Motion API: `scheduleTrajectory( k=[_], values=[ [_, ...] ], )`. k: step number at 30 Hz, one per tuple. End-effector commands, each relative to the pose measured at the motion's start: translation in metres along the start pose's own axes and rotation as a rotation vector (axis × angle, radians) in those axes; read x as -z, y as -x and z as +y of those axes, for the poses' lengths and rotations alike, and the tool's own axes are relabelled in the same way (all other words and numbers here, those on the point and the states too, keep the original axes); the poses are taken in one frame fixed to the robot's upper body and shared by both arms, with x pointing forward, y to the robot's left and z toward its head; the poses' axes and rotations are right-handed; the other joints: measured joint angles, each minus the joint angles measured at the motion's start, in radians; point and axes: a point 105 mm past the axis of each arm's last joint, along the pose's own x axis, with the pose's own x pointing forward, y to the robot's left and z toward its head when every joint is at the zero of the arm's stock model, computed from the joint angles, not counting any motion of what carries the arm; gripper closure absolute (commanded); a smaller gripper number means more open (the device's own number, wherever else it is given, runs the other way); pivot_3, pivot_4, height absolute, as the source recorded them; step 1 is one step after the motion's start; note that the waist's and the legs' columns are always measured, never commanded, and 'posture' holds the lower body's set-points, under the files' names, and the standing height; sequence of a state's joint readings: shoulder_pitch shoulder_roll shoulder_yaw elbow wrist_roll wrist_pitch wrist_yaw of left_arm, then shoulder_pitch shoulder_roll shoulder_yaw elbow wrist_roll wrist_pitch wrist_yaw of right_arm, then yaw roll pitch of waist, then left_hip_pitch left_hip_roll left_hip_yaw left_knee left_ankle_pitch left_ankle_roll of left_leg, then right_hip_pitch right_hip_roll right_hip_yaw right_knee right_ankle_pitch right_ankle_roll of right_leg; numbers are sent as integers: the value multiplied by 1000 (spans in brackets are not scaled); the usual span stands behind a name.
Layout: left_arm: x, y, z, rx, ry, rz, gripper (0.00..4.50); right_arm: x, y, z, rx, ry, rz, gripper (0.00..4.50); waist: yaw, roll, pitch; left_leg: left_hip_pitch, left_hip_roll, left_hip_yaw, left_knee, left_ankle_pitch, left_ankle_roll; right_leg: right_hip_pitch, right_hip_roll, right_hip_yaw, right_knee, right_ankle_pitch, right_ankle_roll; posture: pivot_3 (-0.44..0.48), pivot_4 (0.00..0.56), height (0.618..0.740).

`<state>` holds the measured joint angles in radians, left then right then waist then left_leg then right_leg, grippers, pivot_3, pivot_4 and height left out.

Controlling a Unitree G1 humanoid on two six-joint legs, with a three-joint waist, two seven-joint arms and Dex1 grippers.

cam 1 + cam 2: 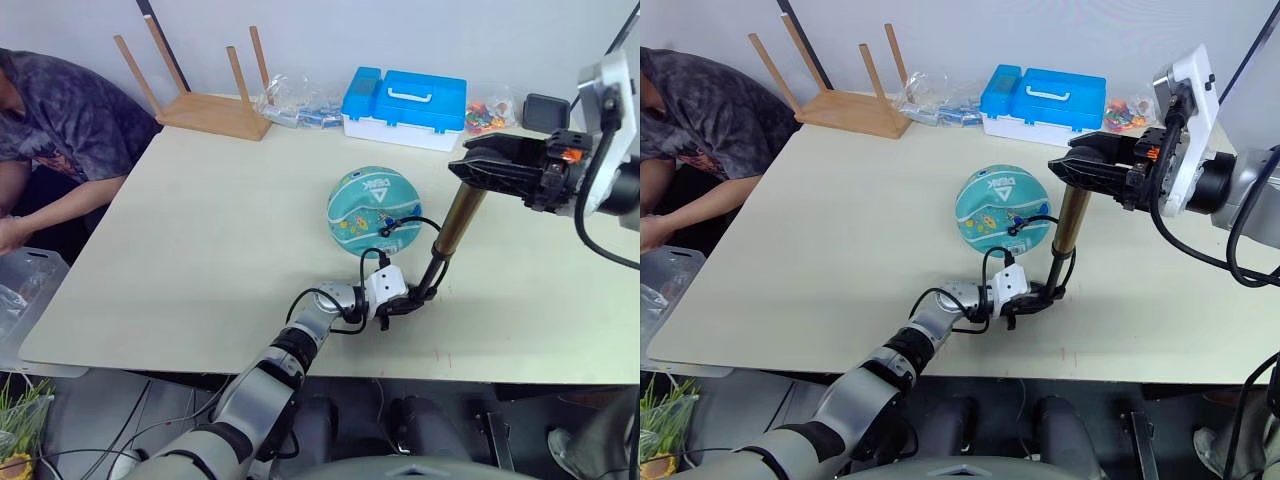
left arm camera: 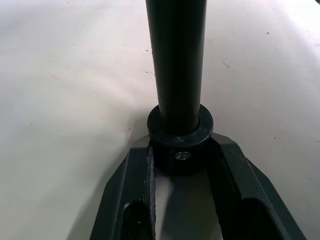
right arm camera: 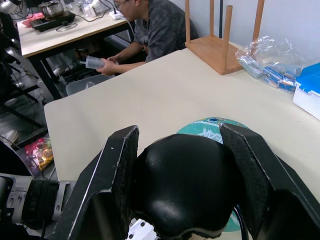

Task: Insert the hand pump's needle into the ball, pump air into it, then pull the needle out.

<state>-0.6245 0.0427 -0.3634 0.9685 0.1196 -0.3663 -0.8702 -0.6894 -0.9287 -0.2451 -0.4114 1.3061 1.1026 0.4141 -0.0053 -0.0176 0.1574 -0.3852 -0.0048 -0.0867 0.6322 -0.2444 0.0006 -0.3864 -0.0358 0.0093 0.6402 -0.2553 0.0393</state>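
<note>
Pale counter (image 1: 200, 250), teal ball (image 1: 374, 208) near its middle, hand pump (image 1: 452, 236) upright beside it, left tool (image 1: 408, 299) squeezing its bottom end, right tool (image 1: 480, 168) clamped on its black handle

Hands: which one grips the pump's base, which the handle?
The left hand clamps the black base cap of the hand pump on the table; the right hand is shut on its black T-handle on top.

A bronze-gold hand pump (image 1: 457, 225) is stood nearly upright on the pale table, its black base planted near the front edge. Its thin black hose (image 1: 415, 221) is looped to the teal-turquoise ball (image 1: 374, 209) just beside it.
</note>
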Motion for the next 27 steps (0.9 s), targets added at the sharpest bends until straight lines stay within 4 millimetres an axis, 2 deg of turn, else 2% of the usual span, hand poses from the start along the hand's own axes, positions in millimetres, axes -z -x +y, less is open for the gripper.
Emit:
scheduleTrajectory(
  k=[1,4,8,14,16,19,20,23,24,27],
  values=[
    [72,18,-36,68,159,246,3546,-1,3,1,25,51,-62,2427,0,-1,-1,0,0,0,0,0,0,0,0,0,0,0,0,0,150,740],
    [72,19,-36,66,160,246,3546,27,-5,-4,31,19,-7,2427,-4,-3,-2,2,0,0,0,0,0,2,0,0,0,0,0,0,150,740],
    [74,20,-37,61,163,249,3546,85,-23,-4,16,-58,88,2427,-9,-7,-9,6,1,0,0,0,0,5,1,0,0,-1,0,0,150,740],
    [73,19,-36,50,165,246,3546,193,-35,1,42,-200,259,2427,-12,-12,-22,8,4,-1,-1,0,0,7,3,0,0,-1,0,0,150,740],
    [72,19,-35,46,165,243,3546,217,-34,6,50,-226,283,2427,-12,-14,-27,9,4,-1,-1,0,0,7,3,0,0,-1,0,0,150,740],
    [72,21,-33,40,167,242,3546,243,-33,18,36,-228,302,2427,-15,-16,-33,12,6,0,-2,0,0,8,4,0,0,-2,-1,0,150,740],
    [73,22,-32,39,167,245,3546,246,-33,20,31,-212,311,2427,-15,-16,-34,14,6,0,-3,0,-1,10,4,1,0,-2,-1,0,150,740],
    [75,24,-32,36,170,253,3546,224,-37,13,37,-161,242,2427,-19,-18,-35,24,8,2,-9,-1,-1,15,2,4,0,-6,-7,0,150,740],
    [76,24,-32,36,171,254,3546,214,-38,9,45,-141,215,2427,-19,-19,-36,24,9,2,-12,-1,-1,16,2,3,0,-7,-9,0,150,740],
    [76,24,-32,35,175,253,3546,166,-39,-5,57,-45,108,2427,-17,-17,-35,25,10,0,-13,-1,-1,16,2,2,0,-7,-10,0,150,740]
  ],
)
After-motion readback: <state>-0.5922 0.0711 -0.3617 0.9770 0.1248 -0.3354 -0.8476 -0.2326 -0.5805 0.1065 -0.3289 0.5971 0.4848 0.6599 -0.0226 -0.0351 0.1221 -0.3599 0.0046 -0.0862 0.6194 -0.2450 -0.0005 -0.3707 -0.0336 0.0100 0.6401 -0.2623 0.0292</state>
